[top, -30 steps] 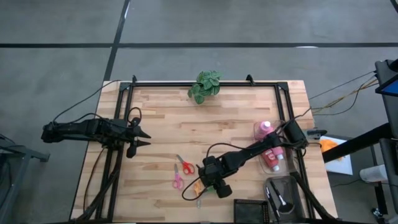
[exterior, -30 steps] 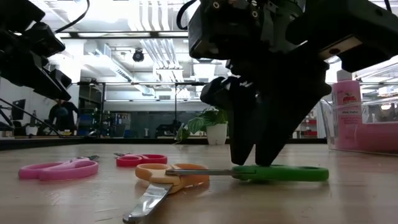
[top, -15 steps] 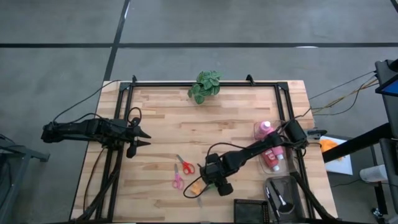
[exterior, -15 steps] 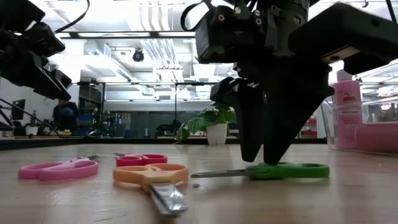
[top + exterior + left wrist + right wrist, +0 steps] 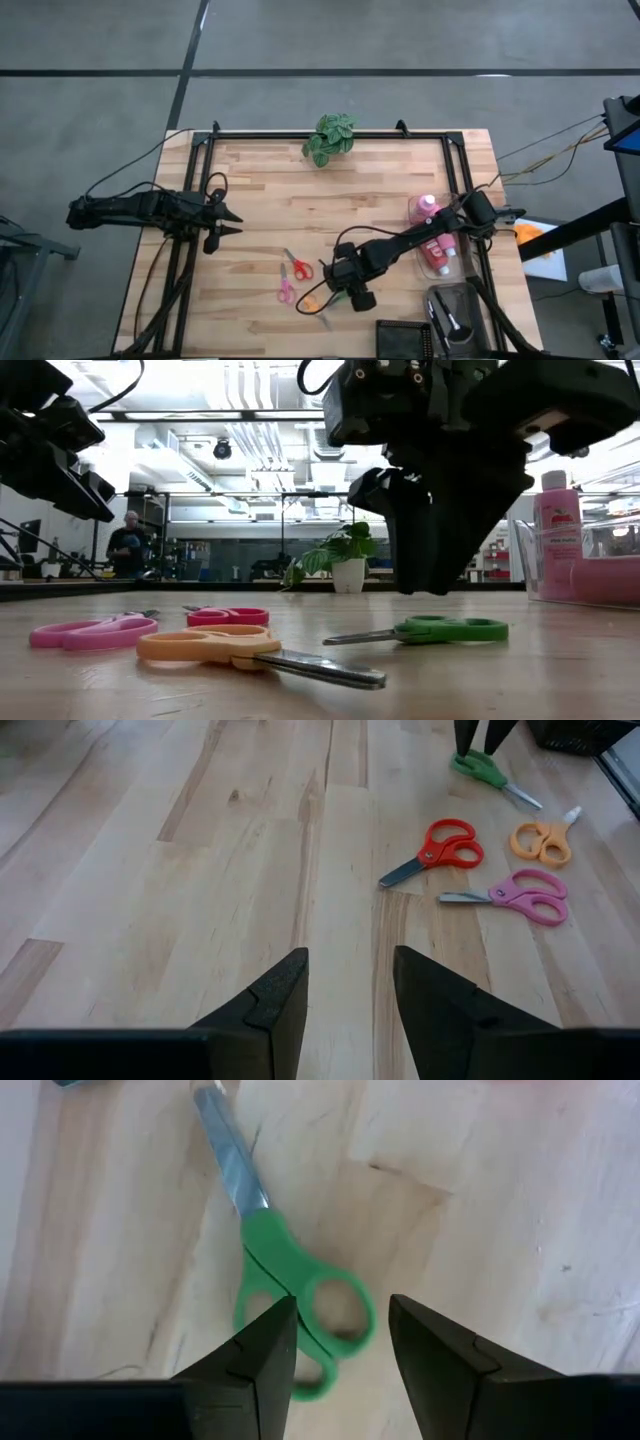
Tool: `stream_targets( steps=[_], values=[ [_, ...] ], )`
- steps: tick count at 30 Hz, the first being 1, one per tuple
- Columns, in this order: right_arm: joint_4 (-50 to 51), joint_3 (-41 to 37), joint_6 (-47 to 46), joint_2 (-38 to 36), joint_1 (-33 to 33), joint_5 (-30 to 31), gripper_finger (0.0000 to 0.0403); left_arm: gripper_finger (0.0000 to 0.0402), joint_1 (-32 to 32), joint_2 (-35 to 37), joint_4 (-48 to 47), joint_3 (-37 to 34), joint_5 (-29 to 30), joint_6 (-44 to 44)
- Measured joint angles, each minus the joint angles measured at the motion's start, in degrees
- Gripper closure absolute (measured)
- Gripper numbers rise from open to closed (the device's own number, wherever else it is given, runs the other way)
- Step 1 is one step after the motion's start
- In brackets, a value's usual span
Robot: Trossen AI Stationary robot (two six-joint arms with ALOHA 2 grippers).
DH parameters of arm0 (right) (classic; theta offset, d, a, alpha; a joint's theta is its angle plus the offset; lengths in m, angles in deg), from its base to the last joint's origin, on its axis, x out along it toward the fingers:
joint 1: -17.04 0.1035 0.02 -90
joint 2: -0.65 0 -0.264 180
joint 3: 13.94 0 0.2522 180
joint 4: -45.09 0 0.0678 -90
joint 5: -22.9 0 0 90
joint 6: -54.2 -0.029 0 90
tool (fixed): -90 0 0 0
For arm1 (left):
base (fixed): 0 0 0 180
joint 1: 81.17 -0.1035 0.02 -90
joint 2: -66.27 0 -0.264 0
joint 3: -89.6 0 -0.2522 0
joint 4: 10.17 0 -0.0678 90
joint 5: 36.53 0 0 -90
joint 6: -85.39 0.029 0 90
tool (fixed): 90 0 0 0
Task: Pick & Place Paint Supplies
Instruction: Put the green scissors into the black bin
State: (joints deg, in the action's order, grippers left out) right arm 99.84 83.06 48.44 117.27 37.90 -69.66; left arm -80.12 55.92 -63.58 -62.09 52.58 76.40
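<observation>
Fingers [image 5: 250, 1365] hover above green scissors [image 5: 295, 1305]

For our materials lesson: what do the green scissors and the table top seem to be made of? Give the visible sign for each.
Green scissors: handles look like smooth, matte plastic in one even colour; blades seem metal, grey and reflective. Table top: apparently wood, pale planks with visible grain and joints, finished smooth.

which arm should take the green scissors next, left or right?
Right. The right gripper hangs directly above the green-handled scissors, jaws open and empty. The left gripper waits near the table's left edge, far from them, with red and pink scissors between.
</observation>
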Motion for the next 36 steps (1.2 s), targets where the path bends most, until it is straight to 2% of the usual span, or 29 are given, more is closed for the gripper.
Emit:
stream_targets(
  steps=[8, 21, 24, 32, 36],
  values=[
    [-0.1, -0.6, 1.3, 1.6, -0.3, 5.6, 0.0246, 0.0252, 0.0, 0.0, 0.0, 0.0, 0.0, 0.0],
    [-0.5, -0.8, 1.5, 3.0, -0.3, 4.3, 0.0251, 0.0252, 0.0, 0.0, 0.0, 0.0, 0.0, 0.0],
    [-0.6, -0.8, 1.5, 3.0, -0.3, 4.2, 0.0276, 0.0252, 0.0, 0.0, 0.0, 0.0, 0.0, 0.0],
    [-0.8, -0.8, -0.1, 3.1, -0.2, 3.9, 0.0384, 0.0252, 0.0, 0.0, 0.0, 0.0, 0.0, 0.0],
    [-0.8, -0.8, -0.3, 3.1, -0.2, 3.9, 0.0387, 0.0252, 0.0, 0.0, 0.0, 0.0, 0.0, 0.0]
  ],
)
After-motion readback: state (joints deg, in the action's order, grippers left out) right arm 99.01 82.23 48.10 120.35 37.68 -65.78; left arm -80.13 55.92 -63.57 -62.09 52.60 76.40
